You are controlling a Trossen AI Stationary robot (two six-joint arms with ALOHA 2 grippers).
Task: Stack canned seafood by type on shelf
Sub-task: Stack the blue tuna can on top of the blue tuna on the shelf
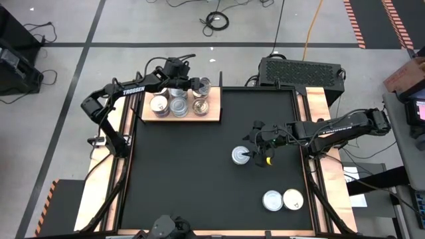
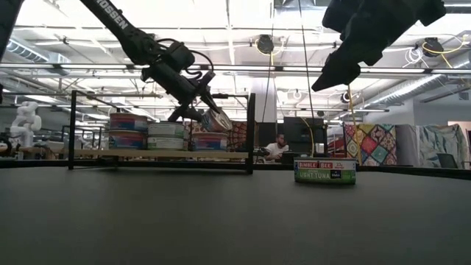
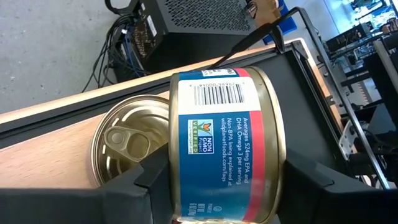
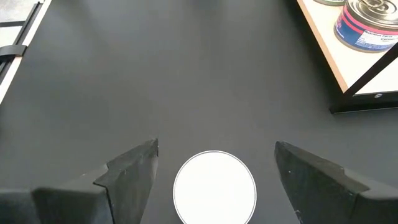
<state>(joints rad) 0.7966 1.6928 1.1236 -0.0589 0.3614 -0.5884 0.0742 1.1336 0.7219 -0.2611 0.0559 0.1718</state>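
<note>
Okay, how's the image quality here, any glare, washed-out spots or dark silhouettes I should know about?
Low view: bright ceiling lights leave the right gripper a dark silhouette, while the tuna can label stays readable. Right wrist view: the can top between the open fingers is blown out to plain white. Left wrist view: the held can is sharp, its barcode legible. High view: even light, no glare on the black mat.

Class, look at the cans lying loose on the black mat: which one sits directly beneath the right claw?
The lone can near the mat's middle, its pale top showing between the open right claw. The other two cans lie side by side near the mat's front corner.
</note>
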